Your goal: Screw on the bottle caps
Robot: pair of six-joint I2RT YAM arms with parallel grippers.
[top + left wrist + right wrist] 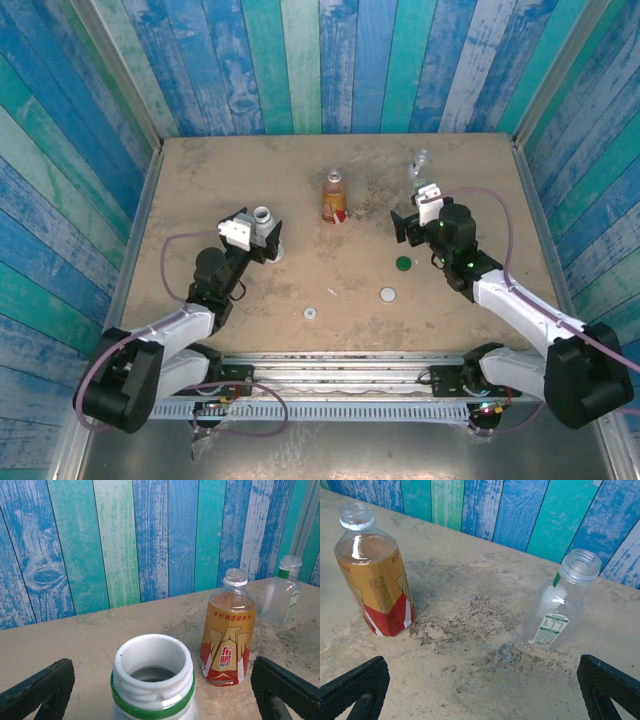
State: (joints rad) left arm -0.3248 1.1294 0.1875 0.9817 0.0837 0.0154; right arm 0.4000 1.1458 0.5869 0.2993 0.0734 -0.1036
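Observation:
A white bottle [152,672] with a green neck ring stands uncapped between the wide-apart fingers of my left gripper [160,697], which do not touch it. From above, this bottle [262,216] is at the left, with the left gripper [256,238] around it. The amber-orange bottle [334,197] with a red label stands uncapped at centre back. The slim clear bottle [420,163] is at the back right, also uncapped. My right gripper [482,695] is open over bare table, short of the amber bottle [373,577] and the clear bottle [563,605]. A dark green cap [403,264], a white cap [387,295] and a small pale cap [310,313] lie loose on the table.
The sandy table [200,180] is stained dark between the amber and clear bottles. Blue and green plank walls [330,60] close in the back and both sides. The arm bases sit on a rail [340,365] at the near edge.

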